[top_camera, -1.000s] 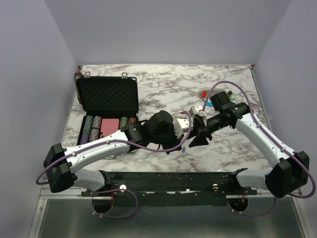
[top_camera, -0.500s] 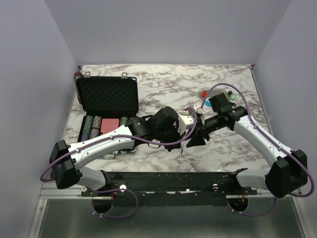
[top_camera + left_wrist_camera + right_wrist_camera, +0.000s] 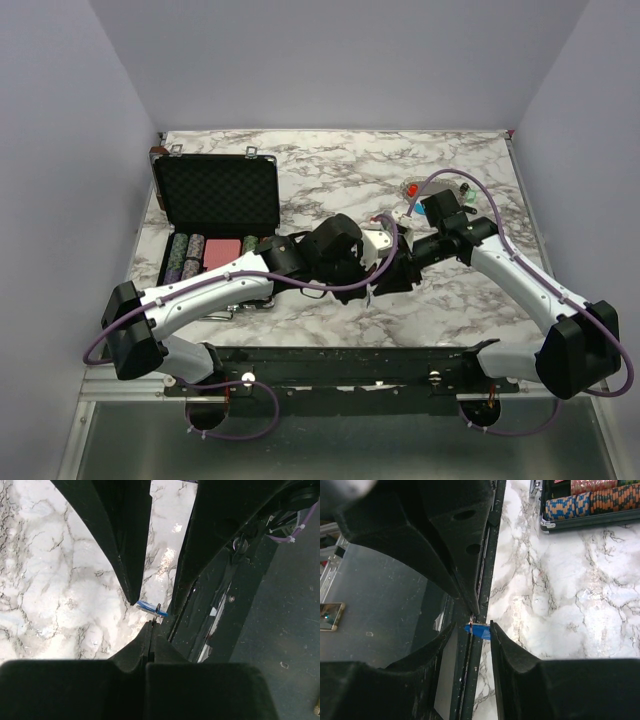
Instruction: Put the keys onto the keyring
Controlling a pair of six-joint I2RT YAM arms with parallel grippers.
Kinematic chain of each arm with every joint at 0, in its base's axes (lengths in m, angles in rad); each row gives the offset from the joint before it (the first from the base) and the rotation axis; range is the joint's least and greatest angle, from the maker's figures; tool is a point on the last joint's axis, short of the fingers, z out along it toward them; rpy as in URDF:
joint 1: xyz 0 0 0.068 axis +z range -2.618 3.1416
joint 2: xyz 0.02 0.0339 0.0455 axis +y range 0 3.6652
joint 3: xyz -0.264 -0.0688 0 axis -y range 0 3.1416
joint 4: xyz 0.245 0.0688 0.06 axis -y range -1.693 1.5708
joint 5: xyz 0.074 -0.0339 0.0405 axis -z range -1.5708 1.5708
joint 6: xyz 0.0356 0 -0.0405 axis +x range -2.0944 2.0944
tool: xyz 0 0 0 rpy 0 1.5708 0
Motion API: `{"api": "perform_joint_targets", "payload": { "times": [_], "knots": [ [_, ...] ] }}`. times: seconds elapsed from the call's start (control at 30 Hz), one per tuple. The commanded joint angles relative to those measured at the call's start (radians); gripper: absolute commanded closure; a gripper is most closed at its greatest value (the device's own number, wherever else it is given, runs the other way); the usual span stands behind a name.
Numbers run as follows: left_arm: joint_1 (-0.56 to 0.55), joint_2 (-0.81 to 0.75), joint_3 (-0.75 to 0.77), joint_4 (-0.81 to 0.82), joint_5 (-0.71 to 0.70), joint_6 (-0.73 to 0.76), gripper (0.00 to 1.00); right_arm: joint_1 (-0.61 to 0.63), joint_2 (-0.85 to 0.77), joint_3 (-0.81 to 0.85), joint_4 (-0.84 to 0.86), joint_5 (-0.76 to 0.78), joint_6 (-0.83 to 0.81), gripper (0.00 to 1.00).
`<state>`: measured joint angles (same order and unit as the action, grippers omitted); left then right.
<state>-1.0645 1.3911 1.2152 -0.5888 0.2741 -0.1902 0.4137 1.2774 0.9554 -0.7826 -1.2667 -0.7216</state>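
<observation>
Left arm (image 3: 200, 290): white moulded shells on the long links, black housings at the joints, and a bulky black block at the shoulder end. Right arm (image 3: 520, 275): same build and colours. A purple cable (image 3: 455, 173) runs along each arm in loose loops, standing off the shell in places. Shorter purple loops hang beneath the black base rail (image 3: 350, 362). Left claw (image 3: 151, 630): two matt black fingers, broad at the root and tapering to thin tips. Right claw (image 3: 472, 627): matt black, with tapering fingers and straight inner faces.
</observation>
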Motion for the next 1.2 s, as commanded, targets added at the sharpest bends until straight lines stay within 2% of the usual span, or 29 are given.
{"api": "perform_joint_targets", "payload": {
  "times": [0.0, 0.33, 0.4, 0.53, 0.7, 0.73, 0.8, 0.93, 1.03, 1.17],
  "knots": [
    [-0.008, 0.003, 0.023, 0.023, -0.036, -0.025, 1.0, 0.008, -0.001, -0.014, 0.025, -0.042, 0.016, 0.61],
    [-0.006, -0.017, 0.004, 0.055, -0.064, -0.052, 1.0, 0.008, -0.004, -0.024, 0.045, -0.049, 0.033, 0.67],
    [-0.005, -0.018, 0.006, 0.055, -0.061, -0.052, 1.0, 0.008, -0.006, -0.018, 0.039, -0.053, 0.031, 0.73],
    [-0.006, -0.017, 0.006, 0.052, -0.062, -0.052, 1.0, 0.007, -0.007, -0.006, 0.029, -0.053, 0.025, 1.0],
    [-0.006, -0.07, -0.037, 0.105, -0.119, -0.067, 1.0, 0.008, -0.013, -0.001, 0.016, -0.059, 0.007, 1.0],
    [-0.006, -0.099, -0.064, 0.13, -0.142, -0.072, 0.96, 0.005, -0.016, 0.0, 0.017, -0.062, 0.008, 1.0],
    [-0.005, -0.173, -0.133, 0.208, -0.173, -0.078, 0.71, -0.007, -0.02, 0.005, 0.022, -0.082, 0.014, 0.99],
    [-0.006, -0.375, -0.346, 0.452, -0.237, -0.115, 0.47, -0.053, -0.024, 0.0, 0.055, -0.173, 0.048, 1.0],
    [-0.006, -0.532, -0.576, 0.755, -0.236, -0.104, 0.36, -0.072, -0.024, -0.001, 0.069, -0.236, 0.06, 1.0],
    [-0.006, -0.618, -0.805, 1.125, -0.239, -0.112, 0.37, -0.078, -0.024, -0.001, 0.085, -0.284, 0.06, 1.0]
  ]
}}
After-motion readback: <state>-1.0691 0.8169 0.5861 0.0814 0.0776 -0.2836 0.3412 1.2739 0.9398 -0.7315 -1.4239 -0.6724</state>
